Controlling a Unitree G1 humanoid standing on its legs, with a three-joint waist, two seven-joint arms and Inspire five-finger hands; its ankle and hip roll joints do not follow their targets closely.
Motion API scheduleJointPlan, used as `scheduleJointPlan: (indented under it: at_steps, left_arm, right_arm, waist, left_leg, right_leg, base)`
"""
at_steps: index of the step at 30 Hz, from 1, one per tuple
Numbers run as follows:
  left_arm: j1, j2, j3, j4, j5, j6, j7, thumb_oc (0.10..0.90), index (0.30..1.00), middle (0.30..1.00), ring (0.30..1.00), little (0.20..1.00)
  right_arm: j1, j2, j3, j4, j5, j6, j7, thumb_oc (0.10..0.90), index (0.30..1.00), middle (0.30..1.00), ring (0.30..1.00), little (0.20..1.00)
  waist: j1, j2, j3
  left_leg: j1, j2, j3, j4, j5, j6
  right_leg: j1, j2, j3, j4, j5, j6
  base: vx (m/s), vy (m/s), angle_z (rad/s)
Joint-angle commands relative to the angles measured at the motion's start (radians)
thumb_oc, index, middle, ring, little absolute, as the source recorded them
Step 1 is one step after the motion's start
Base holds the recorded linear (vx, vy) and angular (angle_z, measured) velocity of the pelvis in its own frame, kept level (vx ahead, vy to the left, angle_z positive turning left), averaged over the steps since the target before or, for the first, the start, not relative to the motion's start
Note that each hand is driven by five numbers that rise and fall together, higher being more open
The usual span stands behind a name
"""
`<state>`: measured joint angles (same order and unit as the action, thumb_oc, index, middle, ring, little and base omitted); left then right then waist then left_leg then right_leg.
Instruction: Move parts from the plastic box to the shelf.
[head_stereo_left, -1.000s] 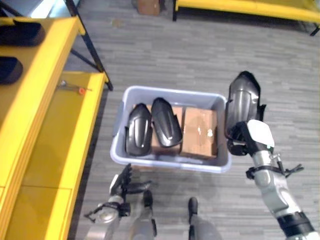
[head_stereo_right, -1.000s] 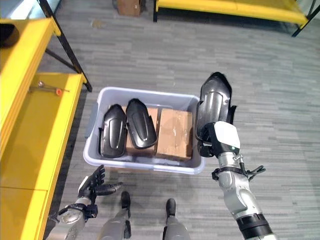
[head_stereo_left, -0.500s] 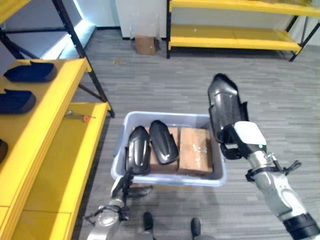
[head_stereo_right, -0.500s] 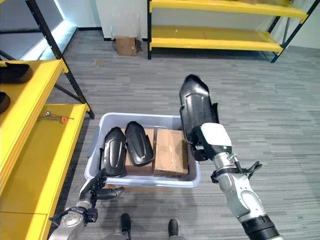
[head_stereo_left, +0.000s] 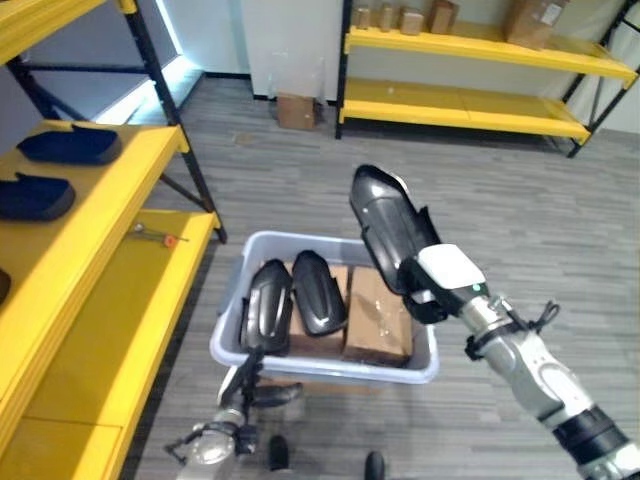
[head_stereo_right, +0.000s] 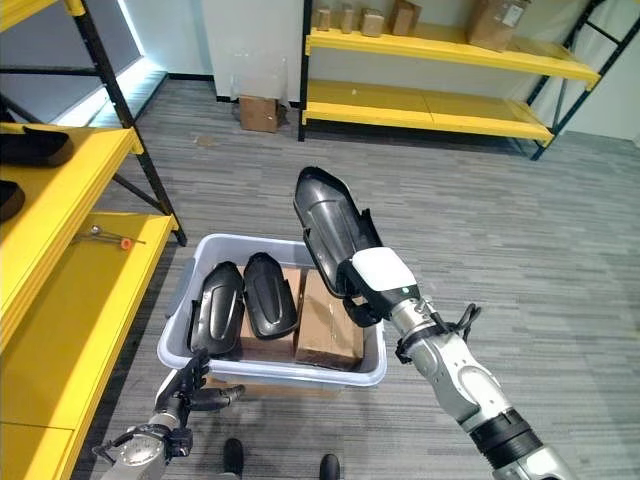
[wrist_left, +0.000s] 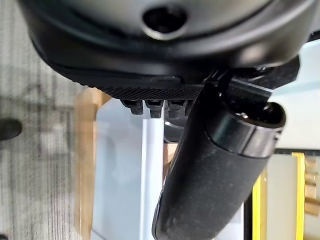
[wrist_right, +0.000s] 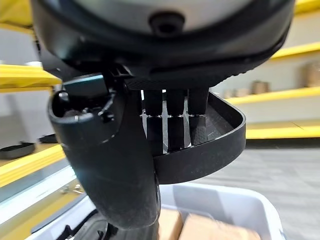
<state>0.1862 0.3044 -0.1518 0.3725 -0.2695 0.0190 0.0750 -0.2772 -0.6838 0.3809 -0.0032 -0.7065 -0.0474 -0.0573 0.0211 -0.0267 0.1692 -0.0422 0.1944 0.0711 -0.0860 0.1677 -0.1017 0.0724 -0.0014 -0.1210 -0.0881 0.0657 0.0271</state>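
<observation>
A grey plastic box (head_stereo_left: 318, 364) stands on the floor with two black curved parts (head_stereo_left: 265, 305) (head_stereo_left: 318, 290) and two brown cartons (head_stereo_left: 378, 315) inside. My right hand (head_stereo_left: 432, 288) is shut on a third black part (head_stereo_left: 388, 222), which it holds tilted above the box's right half. In the right wrist view its fingers (wrist_right: 170, 125) and thumb (wrist_right: 115, 165) curl round that part's rim (wrist_right: 215, 142). My left hand (head_stereo_left: 243, 384) hangs low at the box's front left corner, open with fingers straight. The yellow shelf (head_stereo_left: 100, 250) runs along the left.
Two dark blue parts (head_stereo_left: 70, 145) (head_stereo_left: 35, 195) lie on the shelf's middle level. A small orange-tipped tool (head_stereo_left: 155, 235) rests on the lower level. A black shelf post (head_stereo_left: 175, 120) stands near the box. Another yellow shelf (head_stereo_left: 480, 70) and a carton (head_stereo_left: 295, 110) are far back.
The camera has tilted up, showing more of the room. My right hand has carried the black part leftward, from beside the box's right wall to above it. The left hand stays low.
</observation>
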Motion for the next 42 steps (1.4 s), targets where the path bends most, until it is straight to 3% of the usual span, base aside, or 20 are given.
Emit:
scheduleJointPlan:
  at_steps: [1,3,6,10,14,15,18,20,21,31,42]
  left_arm:
    - [-0.078,0.005,-0.004,0.007,-0.041,-0.062,0.009,0.9,1.0,1.0,1.0,1.0]
    - [-0.079,0.002,0.001,0.0,-0.046,-0.064,0.013,0.9,1.0,1.0,1.0,1.0]
    - [-0.08,0.002,0.016,-0.003,-0.054,-0.068,0.014,0.9,1.0,1.0,1.0,1.0]
    - [-0.096,-0.011,0.028,-0.004,-0.059,-0.073,0.023,0.9,1.0,1.0,1.0,1.0]
    - [-0.108,-0.022,0.024,-0.008,-0.063,-0.072,0.027,0.9,1.0,1.0,1.0,1.0]
    - [-0.115,-0.024,0.02,-0.01,-0.058,-0.07,0.024,0.9,1.0,1.0,1.0,1.0]
    - [-0.112,-0.029,0.015,0.001,-0.03,-0.066,0.01,0.9,1.0,1.0,1.0,1.0]
    - [-0.105,-0.027,0.013,-0.004,-0.026,-0.066,0.008,0.9,1.0,1.0,1.0,1.0]
    - [-0.099,-0.025,0.022,-0.006,-0.015,-0.068,0.011,0.9,1.0,1.0,1.0,1.0]
    - [-0.072,-0.007,0.055,-0.025,0.017,-0.067,0.003,0.9,1.0,1.0,1.0,1.0]
    - [-0.063,0.011,0.081,-0.058,0.041,-0.07,0.009,0.9,1.0,1.0,1.0,1.0]
  right_arm:
    - [-0.228,-0.049,-0.032,-0.121,0.005,-0.02,-0.097,0.4,0.3,0.3,0.3,0.3]
    - [-0.234,-0.044,-0.036,-0.12,0.003,-0.016,-0.104,0.4,0.3,0.3,0.3,0.3]
    - [-0.233,-0.046,-0.042,-0.122,-0.004,-0.012,-0.11,0.4,0.3,0.3,0.3,0.3]
    - [-0.205,-0.04,-0.056,-0.134,-0.021,-0.008,-0.12,0.4,0.3,0.3,0.3,0.3]
    - [-0.166,-0.044,-0.09,-0.141,-0.027,0.005,-0.127,0.4,0.3,0.3,0.3,0.3]
    - [-0.14,-0.047,-0.114,-0.144,-0.028,0.011,-0.132,0.4,0.3,0.3,0.3,0.3]
    - [-0.082,-0.058,-0.161,-0.147,-0.031,0.017,-0.13,0.4,0.3,0.3,0.3,0.3]
    - [-0.067,-0.053,-0.169,-0.148,-0.033,0.017,-0.124,0.4,0.3,0.3,0.3,0.3]
    - [-0.051,-0.044,-0.172,-0.14,-0.033,0.018,-0.118,0.4,0.3,0.3,0.3,0.3]
    - [-0.054,-0.011,-0.146,-0.147,-0.073,0.011,-0.074,0.4,0.3,0.3,0.3,0.3]
    - [-0.124,0.05,-0.075,-0.116,-0.1,0.022,-0.049,0.4,0.3,0.3,0.3,0.3]
  waist:
    - [0.034,0.029,-0.035]
    - [0.036,0.037,-0.018]
    - [0.038,0.034,-0.009]
    - [0.031,0.015,-0.015]
    - [0.01,0.018,-0.027]
    - [-0.001,0.028,-0.036]
    - [-0.016,0.039,-0.055]
    - [-0.013,0.044,-0.063]
    - [-0.006,0.048,-0.078]
    - [0.049,0.003,-0.085]
    - [0.091,-0.046,-0.08]
  left_leg:
    - [-0.026,0.096,-0.077,-0.001,0.094,-0.058]
    - [-0.051,0.082,-0.076,-0.001,0.123,-0.053]
    - [-0.028,0.078,-0.01,-0.001,0.127,-0.03]
    - [0.011,0.075,0.102,0.186,0.0,0.005]
    - [0.041,0.077,0.15,0.254,-0.058,0.0]
    - [0.067,0.072,0.171,0.242,-0.108,-0.014]
    - [0.105,0.07,0.245,0.115,-0.117,-0.016]
    - [0.129,0.059,0.24,0.06,-0.108,-0.014]
    - [0.151,0.03,0.218,0.004,-0.116,-0.001]
    - [0.123,-0.064,0.184,-0.001,-0.165,0.049]
    - [0.093,-0.171,0.111,-0.001,-0.203,0.114]
  right_leg:
    - [-0.06,-0.003,-0.056,0.122,-0.087,-0.001]
    - [-0.066,-0.014,-0.091,0.117,-0.08,-0.006]
    - [-0.077,-0.038,-0.123,0.111,-0.07,-0.009]
    - [-0.084,-0.082,-0.194,0.076,-0.046,-0.017]
    - [-0.072,-0.097,-0.259,0.062,-0.043,-0.016]
    - [-0.053,-0.105,-0.281,0.066,-0.053,0.0]
    - [-0.028,-0.137,-0.334,0.073,-0.041,0.025]
    - [-0.022,-0.143,-0.344,0.072,-0.041,0.032]
    - [-0.016,-0.16,-0.35,0.07,-0.028,0.046]
    - [-0.004,-0.257,-0.408,0.057,0.056,0.111]
    - [-0.008,-0.346,-0.406,0.075,0.137,0.168]
  base:
    - [-0.19,-0.141,0.48]
    - [-0.14,-0.065,0.42]
    - [-0.07,-0.019,0.67]
    - [-0.1,-0.049,0.38]
    - [0.0,0.029,1.17]
    - [0.09,0.154,1.01]
    - [0.07,0.206,1.18]
    - [0.06,0.191,1.01]
    - [0.09,0.232,0.43]
    - [0.02,0.179,0.11]
    - [-0.02,0.157,0.19]
